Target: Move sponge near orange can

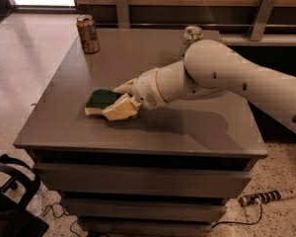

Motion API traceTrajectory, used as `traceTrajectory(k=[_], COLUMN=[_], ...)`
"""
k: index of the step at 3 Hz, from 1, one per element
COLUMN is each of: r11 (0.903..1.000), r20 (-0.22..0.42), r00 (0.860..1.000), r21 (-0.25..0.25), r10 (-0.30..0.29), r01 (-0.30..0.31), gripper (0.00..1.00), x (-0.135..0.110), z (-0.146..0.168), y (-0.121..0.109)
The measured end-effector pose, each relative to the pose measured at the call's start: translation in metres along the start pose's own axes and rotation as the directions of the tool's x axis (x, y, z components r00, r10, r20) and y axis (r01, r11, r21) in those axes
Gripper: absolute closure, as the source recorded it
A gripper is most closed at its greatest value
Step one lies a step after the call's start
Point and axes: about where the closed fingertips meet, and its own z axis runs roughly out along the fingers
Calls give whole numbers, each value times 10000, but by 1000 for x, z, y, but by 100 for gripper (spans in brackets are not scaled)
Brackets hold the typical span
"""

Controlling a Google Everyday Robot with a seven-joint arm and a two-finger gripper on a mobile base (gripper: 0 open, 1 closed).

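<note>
Grey tabletop [197, 127] w/ drawers below, pale speckled floor around, wood panelling behind. A two-finger tool [122, 99] on the white arm [222, 75] is seen low over the tabletop. It appears to be pinching one end of a flat, wavy-edged rectangular sponge [102, 100], dark green scouring face up over pale yellow foam. The sponge is held just above the tabletop at the tool's tip. A silver-topped orange can [88, 33] stands well apart, beyond the tool's tip and off to one side, by a far corner. A white and green can [191, 35] is partly hidden behind the arm.

Step judged in hand: grip secured, carry to come. The grip should be kept firm w/o the foam being crushed. The sponge should be kept just clear so no edge drags, then set down beside the can w/ room left so the can isn't knocked.

Long axis runs approx. in line w/ the tool's reach. The free end points away from the tool, not toward the can.
</note>
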Motion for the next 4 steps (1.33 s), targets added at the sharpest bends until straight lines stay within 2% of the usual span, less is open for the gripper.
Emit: traceTrajectory(k=[1, 2, 3, 4], r11=[9964, 9828, 9615, 9374], r20=[-16, -152, -418, -672], r00=[9973, 9893, 9770, 9598], r21=[439, 1180, 1905, 2433], r10=[731, 1449, 2093, 2727], r01=[-730, -1421, -1979, -2493], gripper=[100, 100, 100, 100], x=[-22, -40, -52, -51], z=[-16, -18, -5, 13], y=[-45, -88, -130, -171])
